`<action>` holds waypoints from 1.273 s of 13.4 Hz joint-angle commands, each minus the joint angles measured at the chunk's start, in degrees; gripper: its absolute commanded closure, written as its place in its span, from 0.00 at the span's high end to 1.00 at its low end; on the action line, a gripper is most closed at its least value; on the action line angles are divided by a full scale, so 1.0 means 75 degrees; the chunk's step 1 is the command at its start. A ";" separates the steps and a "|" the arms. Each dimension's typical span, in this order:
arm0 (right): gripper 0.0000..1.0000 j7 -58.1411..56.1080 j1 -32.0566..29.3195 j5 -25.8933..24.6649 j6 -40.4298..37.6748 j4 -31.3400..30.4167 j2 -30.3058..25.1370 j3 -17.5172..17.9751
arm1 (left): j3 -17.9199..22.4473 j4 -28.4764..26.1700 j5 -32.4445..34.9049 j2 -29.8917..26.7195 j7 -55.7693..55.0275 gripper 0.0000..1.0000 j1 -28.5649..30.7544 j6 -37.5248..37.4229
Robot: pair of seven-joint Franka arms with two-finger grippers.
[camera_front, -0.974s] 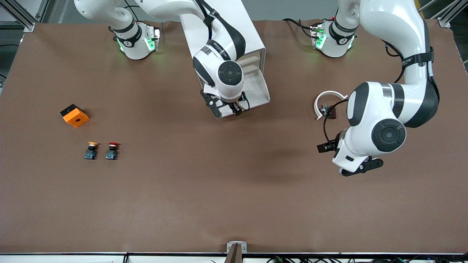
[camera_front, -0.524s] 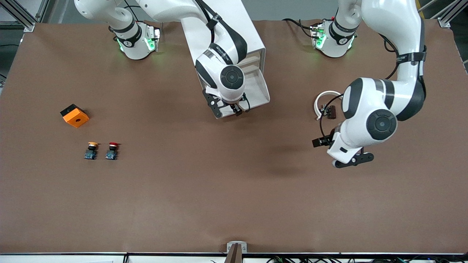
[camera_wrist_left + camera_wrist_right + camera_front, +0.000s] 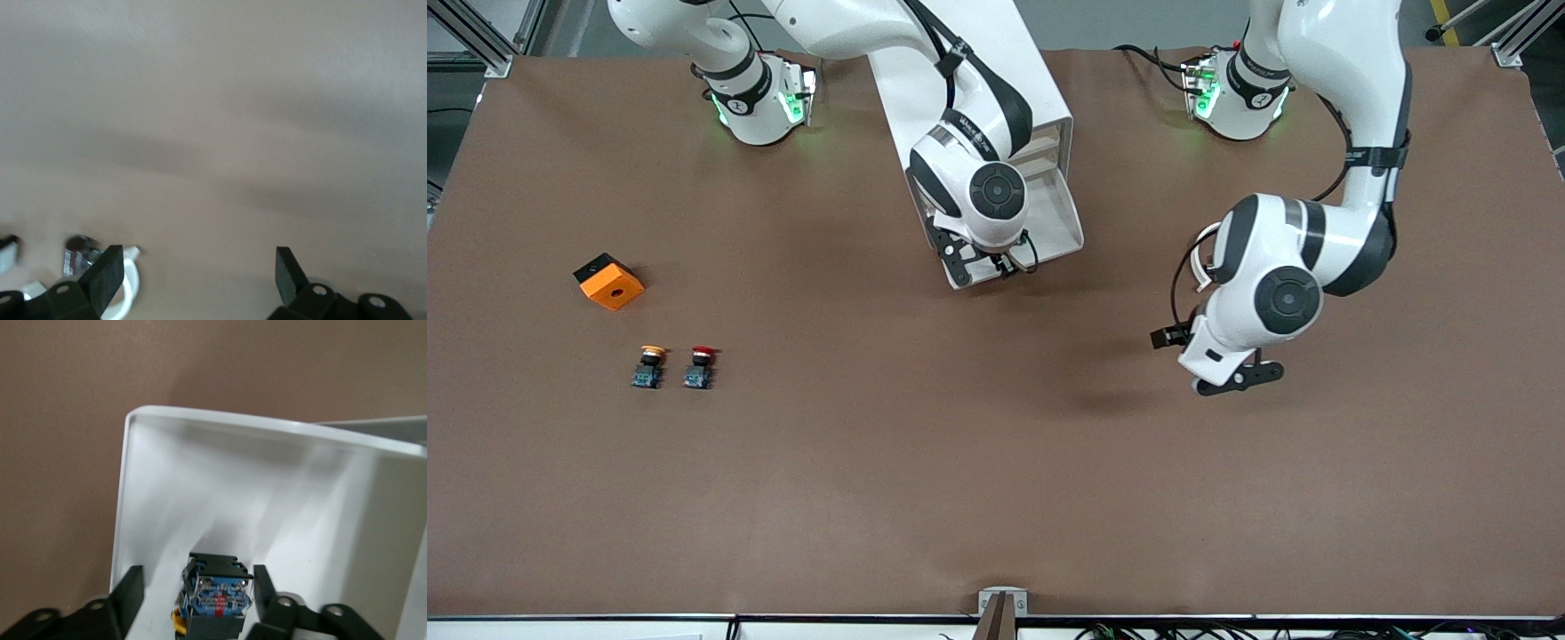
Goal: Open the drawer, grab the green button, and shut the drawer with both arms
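Right end effector, fingers spread, straddles the button in the open drawer. Left end effector, spread, hovers over bare counter.

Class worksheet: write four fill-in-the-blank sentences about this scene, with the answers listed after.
The right gripper hangs over the pulled-out ____ of the cabinet.
Its open fingers flank a button with a ____ base.
The left gripper, over bare table, is ____.
Beside the yellow-capped button stands another button with a ____ cap.
Missing words: drawer, blue, open, red.
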 commanded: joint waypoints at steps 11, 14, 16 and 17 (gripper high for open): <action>0.27 0.0038 -0.0136 0.0206 -0.0562 0.0609 -0.0056 -0.0092 | -0.1663 -0.0225 -0.0401 0.0553 -0.2341 1.00 -0.0110 0.0912; 0.27 -0.0369 -0.0826 0.0217 -0.2271 0.1604 -0.0080 -0.0092 | -0.1722 -0.0377 -0.0401 0.0542 -0.2447 1.00 -0.0192 0.0923; 0.27 -0.1456 -0.1435 0.0217 -0.3385 0.1946 -0.0324 -0.0092 | -0.1839 -0.0483 -0.0494 0.0542 -0.2494 1.00 -0.0204 0.0912; 0.27 -0.2169 -0.1763 0.0206 -0.3704 0.1959 -0.0465 -0.0092 | -0.1991 -0.0530 -0.0541 0.0553 -0.2553 1.00 -0.0215 0.0923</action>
